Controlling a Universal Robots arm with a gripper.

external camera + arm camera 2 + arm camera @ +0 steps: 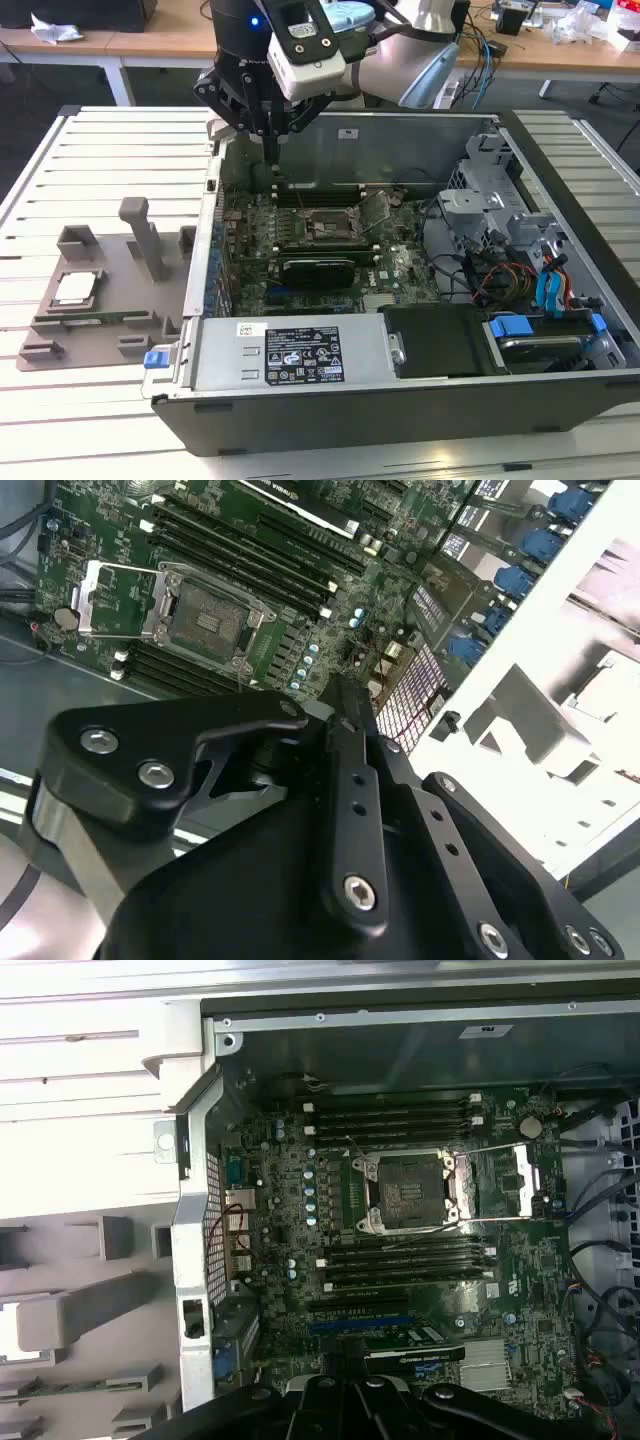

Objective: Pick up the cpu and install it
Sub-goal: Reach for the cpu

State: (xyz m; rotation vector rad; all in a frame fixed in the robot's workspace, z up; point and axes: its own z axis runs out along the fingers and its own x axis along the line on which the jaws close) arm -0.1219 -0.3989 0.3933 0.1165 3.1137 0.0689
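Observation:
The cpu (75,288), a small square chip with a silvery top, lies in a recess of the grey plastic tray (110,330) at the exterior view's left, outside the computer case. My gripper (272,150) hangs over the case's back corner on that same side, well away from the cpu, its fingers together with nothing between them. Both wrist views show the black fingers (350,780) (345,1395) above the motherboard. The empty cpu socket (330,225) (205,610) (405,1190) sits mid-board with its metal load plate (375,208) flipped open.
The open case (300,360) stands on a slatted white table (60,160). Memory slots (390,1120) flank the socket, and a black graphics card (318,268) lies in front of it. Drive cages and cables (500,230) fill the exterior view's right. Tray posts (140,235) stand up.

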